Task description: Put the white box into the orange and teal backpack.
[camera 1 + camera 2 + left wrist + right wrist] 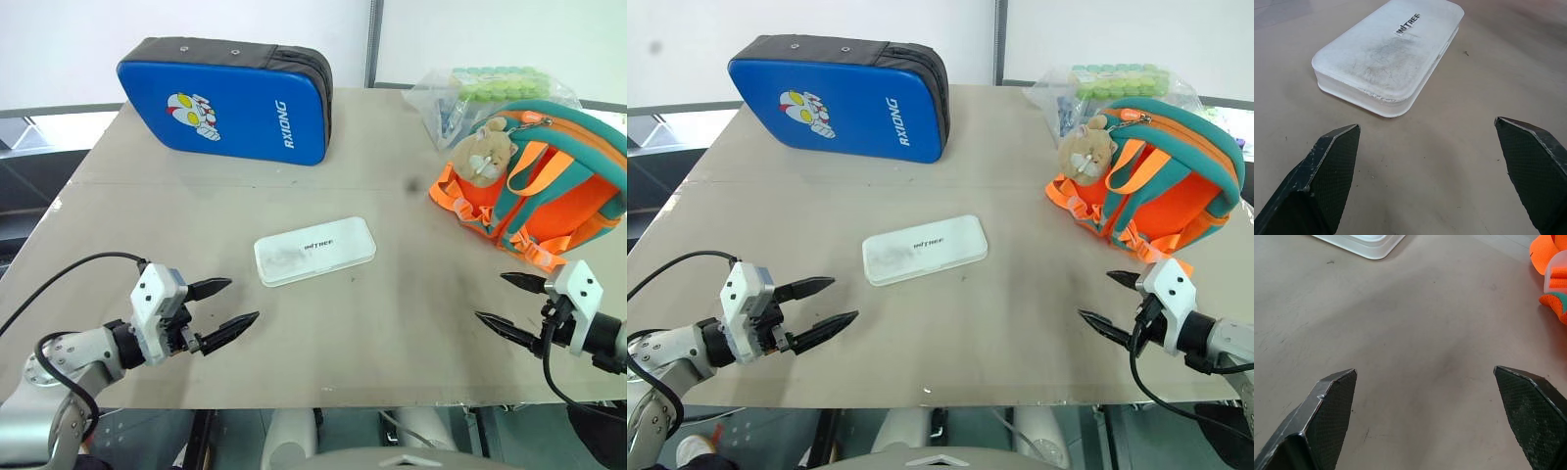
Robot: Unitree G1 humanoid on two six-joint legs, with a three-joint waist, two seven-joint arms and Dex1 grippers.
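The white box [314, 250] lies flat in the middle of the table, lid up, with small dark lettering on top; it also fills the far part of the left wrist view [1388, 51]. The orange and teal backpack [541, 181] lies at the right back of the table, straps up, a beige bear charm [485, 150] on it. My left gripper [235, 305] hovers open over the front left of the table, pointing at the box from a short distance. Open as well, my right gripper [502, 300] hangs over the front right, just in front of the backpack.
A large blue padded case [227, 99] with a cartoon figure stands at the back left. A clear plastic bag [480, 93] with green items lies behind the backpack. The table's front edge [323, 401] runs close under both grippers.
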